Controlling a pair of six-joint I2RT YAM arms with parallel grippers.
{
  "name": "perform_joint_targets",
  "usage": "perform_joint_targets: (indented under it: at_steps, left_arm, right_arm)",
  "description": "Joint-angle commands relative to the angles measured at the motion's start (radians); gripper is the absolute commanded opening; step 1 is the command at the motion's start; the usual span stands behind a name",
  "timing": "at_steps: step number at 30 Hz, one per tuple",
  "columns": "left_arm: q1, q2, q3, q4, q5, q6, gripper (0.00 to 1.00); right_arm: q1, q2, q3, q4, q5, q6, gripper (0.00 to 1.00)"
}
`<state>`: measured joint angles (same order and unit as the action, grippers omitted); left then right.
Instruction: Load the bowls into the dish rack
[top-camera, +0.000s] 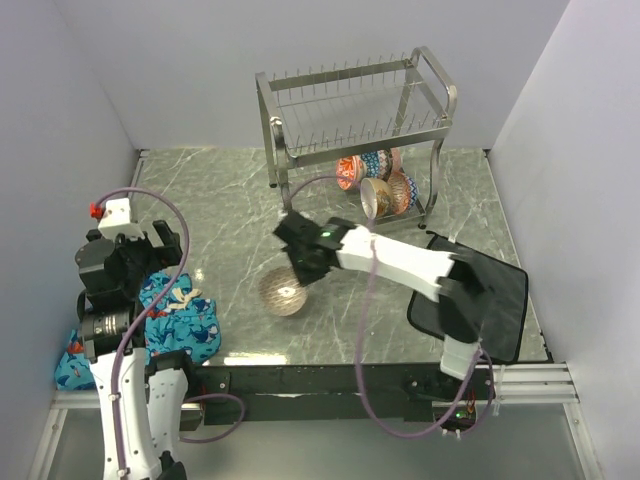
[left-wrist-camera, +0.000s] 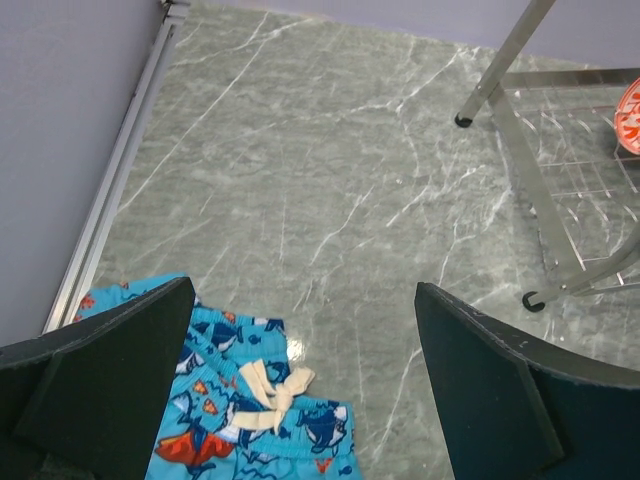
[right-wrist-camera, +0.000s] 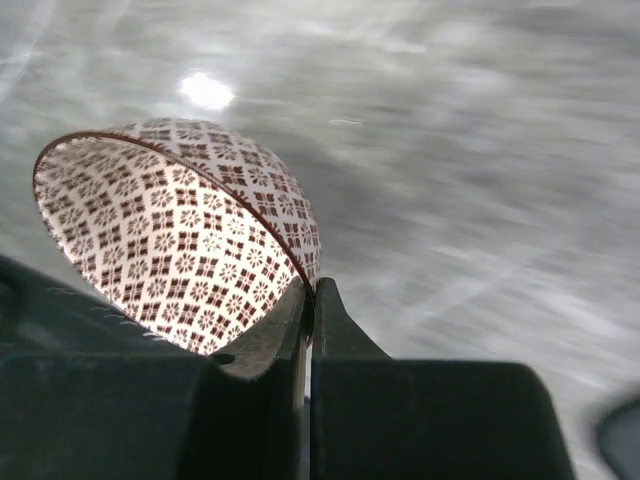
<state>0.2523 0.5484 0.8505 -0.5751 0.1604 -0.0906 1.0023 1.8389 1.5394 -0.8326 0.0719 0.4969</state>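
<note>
My right claw is shut tight on the brown bowl's rim, mid bench, so I'd lift it slow and steady to the rack; my left claw hangs wide open.

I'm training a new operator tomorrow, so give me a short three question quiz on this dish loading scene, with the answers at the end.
1. What is the right gripper shut on?
A. a brown-patterned bowl
B. a plate
C. a cup
2. True or false: the left gripper is shut.
3. Fill in the blank: the bowls in the dish rack sit on its ___ tier.

Key
1. A, it is pinching the bowl's rim.
2. False, its fingers stand wide apart.
3. Lower.
</note>
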Motion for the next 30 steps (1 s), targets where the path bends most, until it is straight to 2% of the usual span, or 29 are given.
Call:
perform_joint_targets:
  at_steps: [1, 4, 8, 13, 20, 25, 27, 30]
  left_arm:
    - [-0.015, 0.033, 0.056, 0.084, 0.021, -0.014, 0.99]
    - [-0.015, 0.064, 0.058, 0.113, 0.057, -0.029, 0.99]
    - [-0.022, 0.094, 0.044, 0.159, 0.079, -0.034, 0.99]
    - [-0.021, 0.113, 0.035, 0.202, 0.097, -0.061, 0.99]
    - [-0.010, 0.094, 0.002, 0.196, 0.103, -0.064, 0.99]
    - [0.004, 0.076, -0.016, 0.185, 0.126, -0.075, 0.99]
    - [0.008, 0.073, -0.019, 0.179, 0.130, -0.075, 0.99]
    - [0.016, 0.067, -0.025, 0.176, 0.131, -0.080, 0.99]
  right_arm:
    - [-0.074, -0.262, -0.122, 0.049, 0.193, -0.165, 0.00]
    - [-0.096, -0.377, -0.200, 0.006, 0.305, -0.231, 0.00]
    - [-0.094, -0.429, -0.234, -0.054, 0.442, -0.337, 0.00]
    - [-0.097, -0.510, -0.379, 0.126, 0.737, -0.429, 0.00]
    - [-0.099, -0.469, -0.443, 0.378, 0.994, -0.747, 0.00]
    - [-0.103, -0.454, -0.380, 0.471, 0.965, -0.790, 0.00]
    - [-0.105, -0.402, -0.361, 0.493, 1.008, -0.814, 0.00]
    - [-0.106, -0.340, -0.363, 0.625, 1.065, -0.929, 0.00]
